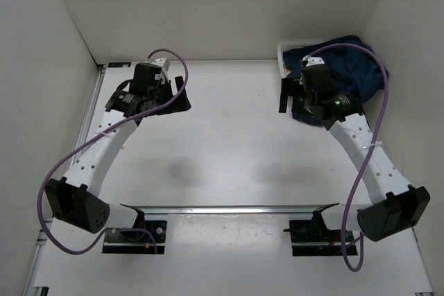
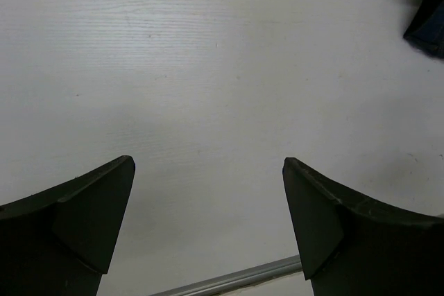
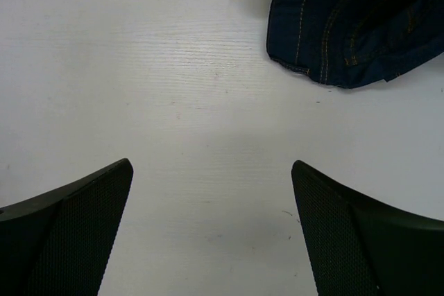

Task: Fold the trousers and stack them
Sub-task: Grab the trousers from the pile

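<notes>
The trousers (image 1: pixel 350 64) are dark navy jeans, bunched in a heap at the far right, partly in a white basket (image 1: pixel 286 48) and spilling over its near side. In the right wrist view a part of them (image 3: pixel 354 19) with orange stitching lies on the table, ahead and to the right of my fingers. My right gripper (image 1: pixel 287 98) (image 3: pixel 211 171) is open and empty, just left of the heap and above bare table. My left gripper (image 1: pixel 182 96) (image 2: pixel 208 164) is open and empty over the far left of the table, well away from the trousers.
White walls close the table on the left, back and right. An aluminium rail (image 1: pixel 229 209) runs across in front of the arm bases and also shows in the left wrist view (image 2: pixel 229 279). A blurred dark blue shape (image 2: pixel 427 25) sits at that view's top right edge.
</notes>
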Robot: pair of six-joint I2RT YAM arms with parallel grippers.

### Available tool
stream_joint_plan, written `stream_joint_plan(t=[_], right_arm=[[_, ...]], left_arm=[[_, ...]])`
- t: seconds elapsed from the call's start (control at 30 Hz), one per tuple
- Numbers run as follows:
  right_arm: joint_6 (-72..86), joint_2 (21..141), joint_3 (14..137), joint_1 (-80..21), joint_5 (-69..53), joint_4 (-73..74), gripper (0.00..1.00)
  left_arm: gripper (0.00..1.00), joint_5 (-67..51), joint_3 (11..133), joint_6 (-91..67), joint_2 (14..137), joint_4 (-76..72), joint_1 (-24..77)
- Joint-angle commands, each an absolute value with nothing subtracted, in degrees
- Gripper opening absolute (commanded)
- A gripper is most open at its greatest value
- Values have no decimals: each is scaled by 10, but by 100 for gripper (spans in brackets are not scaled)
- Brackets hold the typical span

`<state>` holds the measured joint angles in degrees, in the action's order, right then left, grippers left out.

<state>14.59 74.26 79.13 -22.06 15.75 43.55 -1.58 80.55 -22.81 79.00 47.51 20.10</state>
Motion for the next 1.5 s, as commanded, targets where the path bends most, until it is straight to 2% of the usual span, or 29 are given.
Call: stream_joint_plan(t=[0.0, 0.17, 0.33, 0.37, 0.43, 0.47, 0.5, 0.6, 0.63, 0.67, 0.7, 0.73, 0.83, 1.03, 1.07, 1.23, 1.33, 1.43, 1.47], right_arm=[[155, 723, 781, -219, 193, 427, 100], [160, 723, 780, -219, 236, 427, 100], [168, 756, 815, -166, 248, 432, 98], [168, 765, 835, -136, 240, 432, 90], [168, 804, 866, -98, 193, 432, 67], [161, 820, 881, -62, 167, 427, 19], [161, 856, 921, -46, 143, 427, 0], [172, 932, 1002, -22, 131, 427, 1], [172, 953, 1027, -9, 137, 435, 21], [172, 975, 1053, -9, 137, 445, 49], [172, 1023, 1079, -1, 146, 454, 68], [172, 1049, 1140, -1, 155, 466, 98], [172, 1151, 1268, 26, 198, 515, 100], [185, 1291, 1404, 56, 286, 532, 100], [178, 1335, 1431, 56, 342, 527, 100], [165, 1389, 1451, 56, 436, 489, 100], [165, 1406, 1446, 56, 448, 459, 100], [160, 1426, 1446, 56, 442, 441, 94], [160, 1426, 1446, 56, 436, 441, 83]], left_arm=[[99, -24, 808, -228, 758, 464, 203], [99, -35, 788, -228, 753, 464, 208], [99, -22, 777, -228, 736, 464, 236], [99, -14, 777, -222, 736, 464, 249], [99, 0, 771, -222, 729, 464, 254], [99, 0, 771, -222, 729, 464, 262], [99, 0, 766, -222, 729, 464, 269], [99, -2, 766, -222, 743, 464, 279], [99, -2, 771, -222, 758, 464, 279], [99, 3, 771, -222, 765, 464, 279], [99, 4, 771, -222, 772, 464, 286], [99, 4, 776, -222, 785, 464, 287], [99, 4, 789, -222, 804, 464, 301], [99, 9, 801, -222, 864, 464, 324], [99, 9, 806, -217, 887, 464, 324], [99, -17, 818, -207, 919, 464, 337], [99, -36, 831, -193, 939, 464, 337], [99, -50, 846, -185, 961, 475, 337], [99, -50, 857, -180, 966, 475, 337]])
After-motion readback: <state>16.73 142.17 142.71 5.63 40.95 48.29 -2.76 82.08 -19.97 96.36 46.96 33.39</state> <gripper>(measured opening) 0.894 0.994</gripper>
